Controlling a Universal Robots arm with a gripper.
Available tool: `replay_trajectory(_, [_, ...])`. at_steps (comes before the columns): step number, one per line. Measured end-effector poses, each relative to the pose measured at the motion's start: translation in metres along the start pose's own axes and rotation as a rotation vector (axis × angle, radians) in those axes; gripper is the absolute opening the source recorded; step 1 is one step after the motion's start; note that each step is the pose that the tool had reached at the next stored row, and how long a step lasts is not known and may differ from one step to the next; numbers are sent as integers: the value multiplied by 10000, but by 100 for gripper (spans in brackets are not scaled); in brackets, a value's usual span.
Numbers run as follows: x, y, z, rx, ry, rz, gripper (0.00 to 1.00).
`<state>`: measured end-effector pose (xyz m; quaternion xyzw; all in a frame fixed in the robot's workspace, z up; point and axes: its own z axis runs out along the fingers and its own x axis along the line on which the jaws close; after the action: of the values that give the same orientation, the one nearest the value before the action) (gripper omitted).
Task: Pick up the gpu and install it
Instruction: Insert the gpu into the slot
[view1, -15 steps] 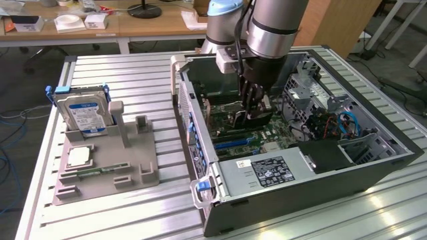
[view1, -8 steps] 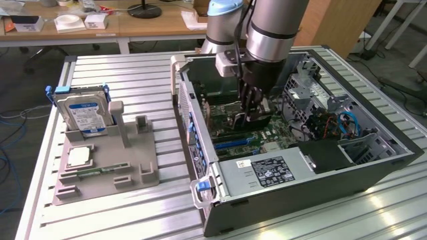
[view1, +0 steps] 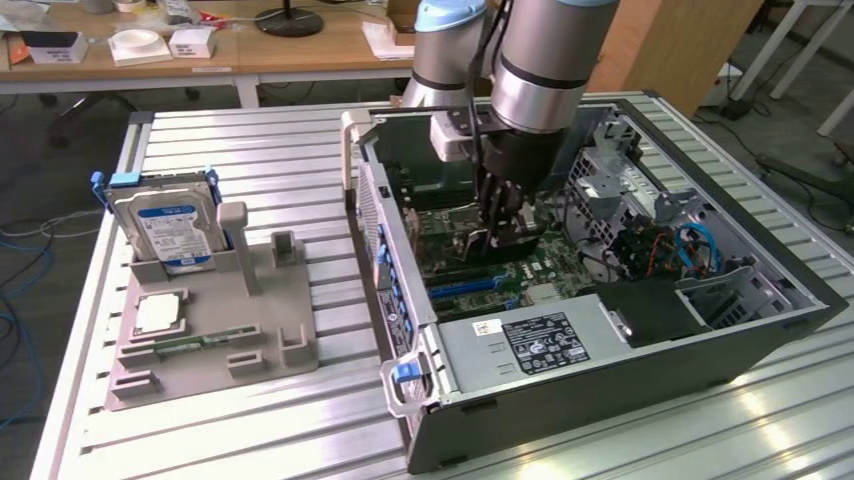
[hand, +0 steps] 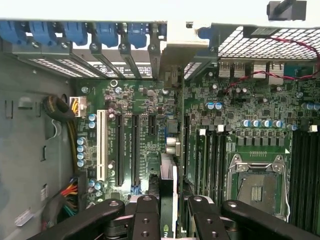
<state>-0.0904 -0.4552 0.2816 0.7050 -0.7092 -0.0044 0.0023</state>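
Worktop (view1: 267, 440) of ribbed aluminium carries two main items: an open computer case (view1: 641, 370) on the side toward the exterior view's right, and a grey parts holder (view1: 200, 350) near the edge toward the exterior view's left.

The robot arm (view1: 541, 70) descends from above into the open case, over the green motherboard (view1: 534, 275). In the exterior view the gripper (view1: 505, 238) sits low inside the case, just above the board near its middle.

In the wrist view the gripper (hand: 174, 212) has its black fingers (hand: 147, 220) set narrowly, closed from both sides on the gpu (hand: 168, 200), which is seen edge-on as a thin upright card between them. The card stands directly over the motherboard (hand: 150, 105), in line with the row of long black expansion slots (hand: 135, 147) and off to the right of the white slot (hand: 102, 145), with long black slots between them; whether its lower edge is seated in a slot cannot be told. The silver bracket area at the case's rear wall (hand: 175, 57) lies along the same line as the card.

The empty processor socket (hand: 257, 185) lies on the board to one side of the card, with memory slots (hand: 212, 160) between them.

On the parts holder, a silver hard drive (view1: 167, 225) with a blue-white label stands upright at the far end, a processor (view1: 158, 312) lies flat near the middle, and a narrow memory stick (view1: 194, 343) lies just beside it toward the near edge.
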Motion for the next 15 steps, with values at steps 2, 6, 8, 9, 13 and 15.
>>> replay_trajectory(2, [15,-1,56,-1,0,-1,27])
replay_trajectory(6, [25,-2,135,-2,0,-1,27])
replay_trajectory(8, [26,-2,150,-1,0,-1,27])
replay_trajectory(9, [26,-2,157,-1,0,-1,27])
replay_trajectory(13, [29,-1,172,-2,1,-3,27])
replay_trajectory(15, [29,0,179,-1,0,-4,27])
